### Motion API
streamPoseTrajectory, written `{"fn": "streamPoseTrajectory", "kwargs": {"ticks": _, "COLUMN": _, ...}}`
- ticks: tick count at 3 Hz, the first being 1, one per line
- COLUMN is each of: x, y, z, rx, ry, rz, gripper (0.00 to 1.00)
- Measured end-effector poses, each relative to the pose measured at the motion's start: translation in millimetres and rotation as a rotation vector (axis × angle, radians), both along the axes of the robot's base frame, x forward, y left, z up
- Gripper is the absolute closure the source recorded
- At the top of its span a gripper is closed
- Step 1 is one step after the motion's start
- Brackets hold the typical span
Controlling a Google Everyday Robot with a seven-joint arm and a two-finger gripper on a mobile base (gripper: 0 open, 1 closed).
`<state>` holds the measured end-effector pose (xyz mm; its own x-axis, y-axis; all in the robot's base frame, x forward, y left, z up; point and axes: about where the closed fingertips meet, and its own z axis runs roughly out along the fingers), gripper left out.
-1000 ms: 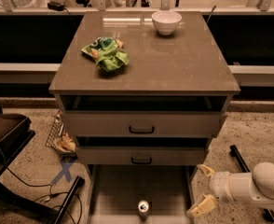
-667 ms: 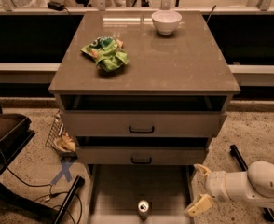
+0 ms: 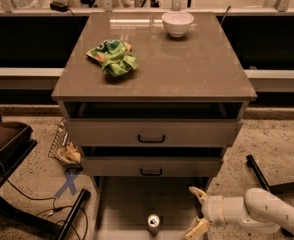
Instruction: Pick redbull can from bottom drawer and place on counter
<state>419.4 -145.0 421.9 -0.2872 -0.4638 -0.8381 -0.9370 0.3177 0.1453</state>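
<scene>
Gripper (image 3: pixel 197 211) crept left over the last second, jaws spread wide and empty, now just right of the redbull can (image 3: pixel 153 223) standing in the open bottom drawer (image 3: pixel 127 204); grasp not yet made.

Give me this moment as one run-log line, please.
gripper: open, right of redbull can, apart | redbull can: upright in bottom drawer | counter: no can yet

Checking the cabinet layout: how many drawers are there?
3: top drawer and middle drawer stacked under the counter; bottom drawer pulled out lowest, with the hand at its right side.
</scene>
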Motion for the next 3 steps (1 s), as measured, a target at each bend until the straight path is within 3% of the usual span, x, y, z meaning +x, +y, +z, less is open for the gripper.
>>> {"fn": "streamPoseTrajectory", "kwargs": {"ticks": 2, "x": -11.4, "y": 24.9, "z": -84.6, "rx": 0.125, "ry": -0.076, "rz": 0.089, "gripper": 0.00}}
{"fn": "streamPoseTrajectory", "kwargs": {"ticks": 3, "x": -8.5, "y": 29.7, "z": -90.6, "rx": 0.137, "ry": -0.075, "rz": 0.094, "gripper": 0.00}}
